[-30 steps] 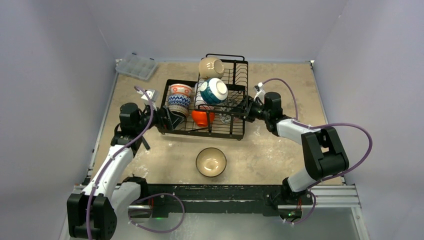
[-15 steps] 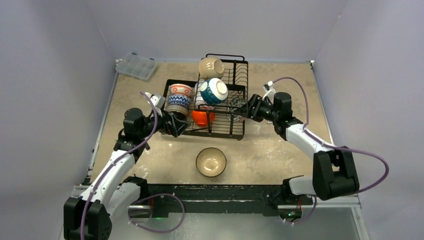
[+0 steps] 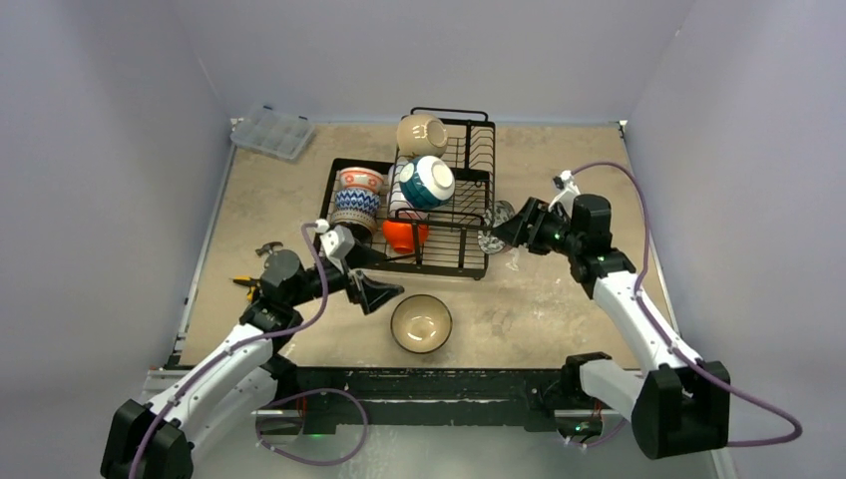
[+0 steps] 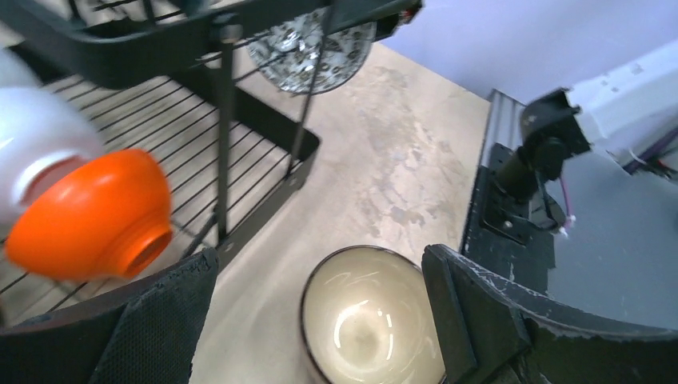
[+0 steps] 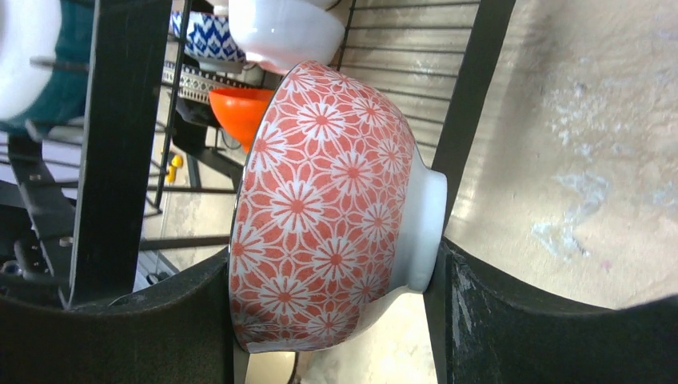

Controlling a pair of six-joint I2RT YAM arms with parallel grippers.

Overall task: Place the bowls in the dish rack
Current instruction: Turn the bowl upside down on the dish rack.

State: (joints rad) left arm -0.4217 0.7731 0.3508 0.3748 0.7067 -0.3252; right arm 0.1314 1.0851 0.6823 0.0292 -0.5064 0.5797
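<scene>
Your left tool (image 3: pixel 377 292) had pulled back from the front left corner of the dish rack (image 3: pixel 439 267), where it sat a second before. It now hung just off the rack's front edge. Its jaws stood spread as wide as they go, with nothing between them. In the left wrist view they framed the cream-lined bowl (image 3: pixel 421 323), which sat upright on the table (image 3: pixel 559 289) in front of the rack and had not moved.

Your right tool (image 3: pixel 519 232) had drawn away from the rack's right side over the same second, ending just outside the right wall near the front corner. It was partly closed and gripping the red floral bowl (image 5: pixel 328 208). One finger pressed the open-rim side and the other pressed the white foot, so the bowl was held tipped on its side. That bowl had travelled with the tool, from inside the rack's front right part to just beyond its right wall.

Inside the rack you could see the rest unchanged. The orange bowl (image 3: pixel 404 236) was at the front, the blue-patterned bowl (image 3: pixel 356 205) at the left, the teal bowl (image 3: pixel 429 181) in the middle, and the tan bowl (image 3: pixel 421 133) in the raised back tier.
</scene>
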